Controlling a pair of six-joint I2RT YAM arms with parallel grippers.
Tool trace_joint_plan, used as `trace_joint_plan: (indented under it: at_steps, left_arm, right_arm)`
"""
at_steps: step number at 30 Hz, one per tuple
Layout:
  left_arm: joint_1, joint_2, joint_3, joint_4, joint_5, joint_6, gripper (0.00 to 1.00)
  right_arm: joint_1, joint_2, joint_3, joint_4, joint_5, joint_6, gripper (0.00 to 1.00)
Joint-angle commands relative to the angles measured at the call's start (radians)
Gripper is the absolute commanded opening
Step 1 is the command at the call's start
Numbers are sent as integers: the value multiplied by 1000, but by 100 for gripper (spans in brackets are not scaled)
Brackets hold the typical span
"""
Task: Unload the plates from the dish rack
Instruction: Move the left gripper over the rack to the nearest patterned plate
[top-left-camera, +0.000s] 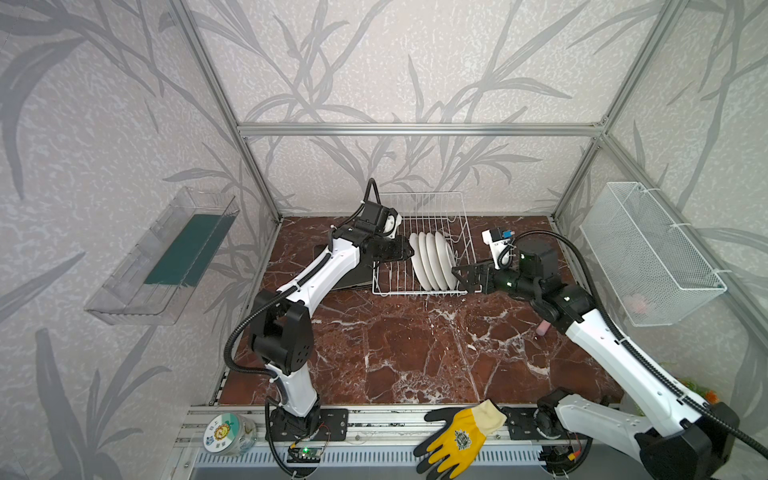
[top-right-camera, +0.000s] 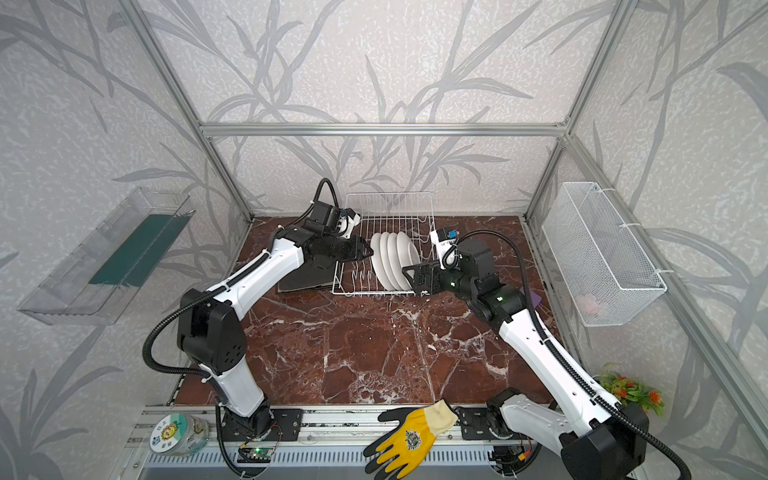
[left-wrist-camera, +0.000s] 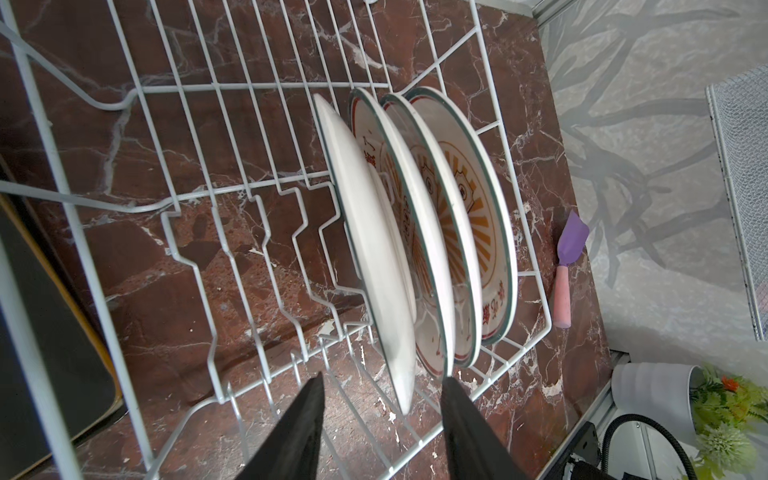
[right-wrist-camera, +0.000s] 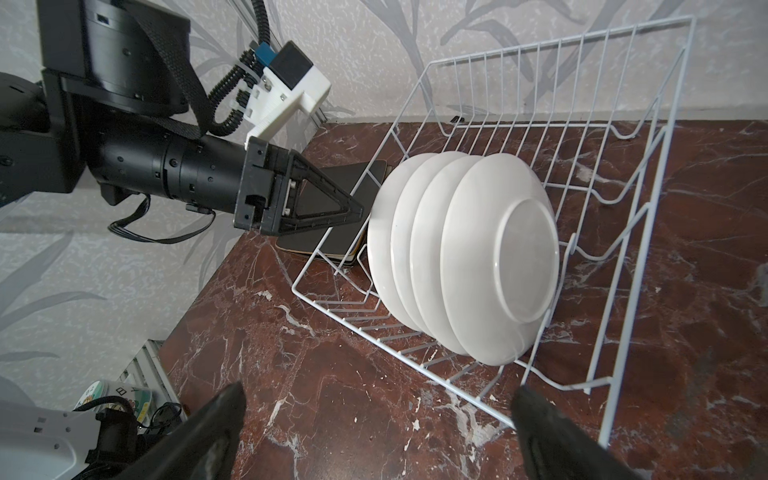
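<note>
Several round white plates (top-left-camera: 432, 262) (top-right-camera: 390, 259) (right-wrist-camera: 498, 257) stand on edge in the white wire dish rack (top-left-camera: 419, 293) (top-right-camera: 382, 294) (left-wrist-camera: 249, 86) (right-wrist-camera: 561, 40); their orange sunburst faces show in the left wrist view. My left gripper (top-left-camera: 411, 251) (top-right-camera: 370, 251) (left-wrist-camera: 386, 392) (right-wrist-camera: 353, 208) is at the row's left end. It is open, its jaws just short of the rim of the nearest plate (left-wrist-camera: 374, 249). My right gripper (top-left-camera: 461, 276) (top-right-camera: 411, 276) (right-wrist-camera: 376, 399) stands wide open by the row's right end, holding nothing. Dark square plates (top-left-camera: 353, 278) (top-right-camera: 307, 278) (right-wrist-camera: 332, 232) lie stacked flat left of the rack.
A purple spatula with a pink handle (left-wrist-camera: 567, 266) (top-left-camera: 542, 328) lies on the marble right of the rack. A white mesh basket (top-left-camera: 652, 253) hangs on the right wall, a clear tray (top-left-camera: 166, 257) on the left. A yellow glove (top-left-camera: 461, 436) lies on the front rail.
</note>
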Motion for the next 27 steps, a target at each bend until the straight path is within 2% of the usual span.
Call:
trace_joint_plan:
  at_steps: [1,11,27]
  left_arm:
    - [-8,21,41,-10,8,-18,46]
    - [-14,61,7,70,84,-54,37]
    - [-19,101,-4,100,108,-94,23]
  right_arm:
    - [5,-15,-7,9,16,-19,99]
    - [6,-13,1,-17,23,-33,99]
    - [6,-13,18,-34,28,-47,99]
